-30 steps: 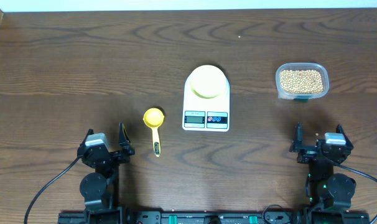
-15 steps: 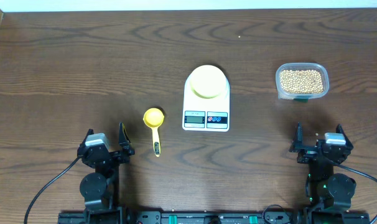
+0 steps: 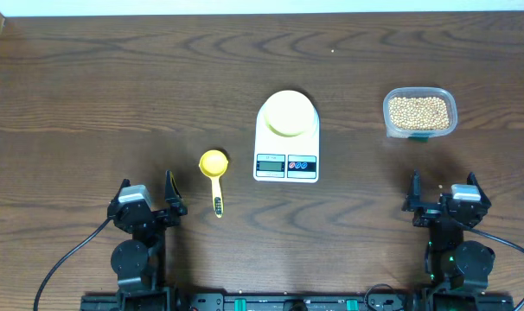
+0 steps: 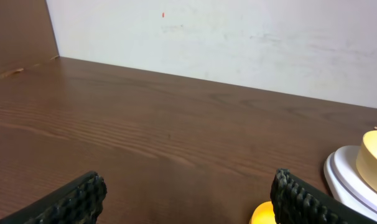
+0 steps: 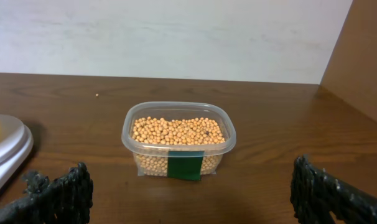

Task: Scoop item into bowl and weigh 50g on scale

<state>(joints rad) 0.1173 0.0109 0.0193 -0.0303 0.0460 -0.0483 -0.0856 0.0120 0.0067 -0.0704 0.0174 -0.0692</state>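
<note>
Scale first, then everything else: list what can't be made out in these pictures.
Scale: display digits too small overhead; display cut off in both wrist views.
Scoop: handle markings too small overhead; left wrist view shows only a yellow sliver at its bottom edge.
Bowl: cut by the right edge, left wrist view.
Beans: green label on the tub hides some, right wrist view.

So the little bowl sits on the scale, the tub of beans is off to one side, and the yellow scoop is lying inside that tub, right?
Not quite. The yellow scoop lies on the table, on the other side of the scale from the tub, as the overhead view shows. The rest holds.
</note>
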